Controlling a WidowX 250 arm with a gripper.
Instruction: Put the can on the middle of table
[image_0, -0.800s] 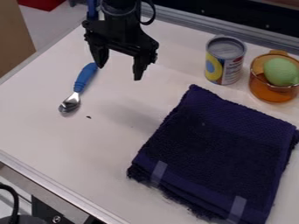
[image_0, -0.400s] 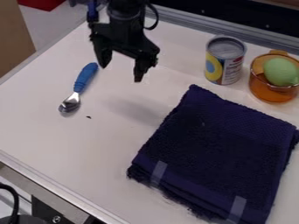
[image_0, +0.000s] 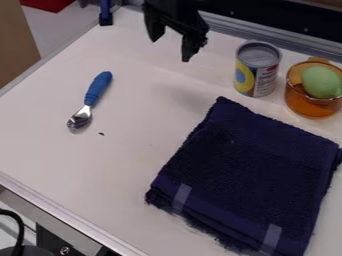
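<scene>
Can (image_0: 258, 69) upright beside amber cup (image_0: 310, 100)

Upper part of gripper (image_0: 170, 50) being cut off by top edge. Bottom of dark blue towel (image_0: 247, 165) being cropped by bottom edge, its side being clipped at right. Stretch of table (image_0: 60, 160) being covered by towel. Back of can (image_0: 257, 75) being hidden by its own front. Inside of orange cup (image_0: 308, 107) being partly blocked by green object (image_0: 321, 82). Dark speck (image_0: 101, 133) being shown too small to be identified. Red item (image_0: 47, 4) being cut off by top edge — brown panel (image_0: 17, 45) and black cable (image_0: 20, 225) being cut off at left.
</scene>
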